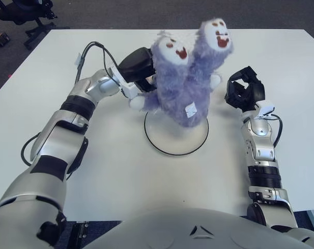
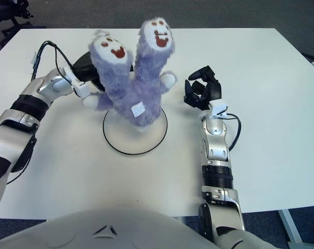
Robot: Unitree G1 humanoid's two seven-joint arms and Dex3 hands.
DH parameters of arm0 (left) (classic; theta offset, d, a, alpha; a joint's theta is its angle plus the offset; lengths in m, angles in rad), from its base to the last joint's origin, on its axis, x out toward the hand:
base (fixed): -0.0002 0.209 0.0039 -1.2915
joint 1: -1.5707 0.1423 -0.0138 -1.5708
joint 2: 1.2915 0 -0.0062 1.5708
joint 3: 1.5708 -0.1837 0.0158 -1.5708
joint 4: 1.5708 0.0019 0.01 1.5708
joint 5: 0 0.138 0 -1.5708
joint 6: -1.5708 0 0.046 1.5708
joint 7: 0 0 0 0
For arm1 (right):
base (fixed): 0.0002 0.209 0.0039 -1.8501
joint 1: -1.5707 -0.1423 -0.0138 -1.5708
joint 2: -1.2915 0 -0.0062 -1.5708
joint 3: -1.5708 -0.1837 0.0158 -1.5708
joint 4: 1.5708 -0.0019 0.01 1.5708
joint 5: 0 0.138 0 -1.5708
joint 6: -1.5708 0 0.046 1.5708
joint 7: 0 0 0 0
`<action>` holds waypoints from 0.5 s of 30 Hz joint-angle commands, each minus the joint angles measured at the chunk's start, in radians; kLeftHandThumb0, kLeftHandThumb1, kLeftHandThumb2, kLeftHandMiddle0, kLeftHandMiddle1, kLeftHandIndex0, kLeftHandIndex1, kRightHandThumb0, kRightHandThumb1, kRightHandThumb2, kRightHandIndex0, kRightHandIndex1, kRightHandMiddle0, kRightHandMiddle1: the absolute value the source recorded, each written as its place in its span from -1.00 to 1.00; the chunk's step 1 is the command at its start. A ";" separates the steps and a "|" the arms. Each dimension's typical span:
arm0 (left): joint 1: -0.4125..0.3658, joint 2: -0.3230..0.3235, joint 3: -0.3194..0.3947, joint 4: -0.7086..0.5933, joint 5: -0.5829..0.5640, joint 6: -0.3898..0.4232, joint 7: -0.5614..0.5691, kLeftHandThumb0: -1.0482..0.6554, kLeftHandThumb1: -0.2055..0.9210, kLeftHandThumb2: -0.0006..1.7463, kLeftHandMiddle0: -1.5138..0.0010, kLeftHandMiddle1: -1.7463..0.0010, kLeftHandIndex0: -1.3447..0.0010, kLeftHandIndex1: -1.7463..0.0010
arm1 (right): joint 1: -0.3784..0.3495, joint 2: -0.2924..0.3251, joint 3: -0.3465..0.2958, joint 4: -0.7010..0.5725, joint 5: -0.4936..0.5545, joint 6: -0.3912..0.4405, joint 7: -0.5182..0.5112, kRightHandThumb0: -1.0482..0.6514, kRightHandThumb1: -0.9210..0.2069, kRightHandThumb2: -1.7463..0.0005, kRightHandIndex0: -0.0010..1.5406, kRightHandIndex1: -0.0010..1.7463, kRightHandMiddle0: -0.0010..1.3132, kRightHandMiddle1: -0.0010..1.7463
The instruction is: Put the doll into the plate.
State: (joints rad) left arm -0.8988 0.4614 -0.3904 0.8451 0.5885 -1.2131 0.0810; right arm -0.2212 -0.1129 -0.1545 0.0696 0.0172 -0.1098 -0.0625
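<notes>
A purple plush doll (image 1: 185, 78) with two white foot soles hangs feet up over the far part of the white plate (image 1: 170, 142), hiding much of it. My left hand (image 1: 139, 70) is shut on the doll's left side, beside a white paw. Whether the doll's bottom touches the plate cannot be told. My right hand (image 1: 244, 93) shows to the right of the plate with its black fingers relaxed, holding nothing. In the right eye view the doll (image 2: 131, 78) covers the plate's (image 2: 126, 145) far half.
The white table (image 1: 110, 171) spreads around the plate. A black cable (image 1: 89, 52) loops by my left forearm. An office chair base (image 1: 22, 13) stands on the dark floor past the table's far left corner.
</notes>
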 commanded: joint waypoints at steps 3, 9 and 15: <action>-0.028 -0.001 0.010 0.029 -0.030 -0.048 -0.032 0.29 0.55 -0.27 -0.07 -1.00 0.12 -1.00 | -0.017 0.000 -0.009 -0.003 0.005 0.008 -0.007 -0.22 -0.52 -0.01 0.13 1.00 -0.44 1.00; -0.025 -0.004 0.012 0.039 -0.047 -0.058 -0.067 0.18 0.67 -0.45 -0.17 -1.00 0.10 -1.00 | -0.017 -0.001 -0.011 -0.002 0.007 0.008 -0.006 -0.22 -0.52 0.00 0.13 1.00 -0.44 1.00; -0.021 0.002 -0.007 0.040 -0.095 -0.062 -0.157 0.16 0.76 -0.52 -0.17 -1.00 0.12 -1.00 | -0.018 -0.002 -0.016 0.000 0.011 0.007 -0.003 -0.22 -0.52 0.00 0.12 1.00 -0.44 1.00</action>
State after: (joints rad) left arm -0.9017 0.4555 -0.3900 0.8771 0.5147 -1.2651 -0.0335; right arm -0.2220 -0.1112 -0.1612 0.0697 0.0198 -0.1065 -0.0628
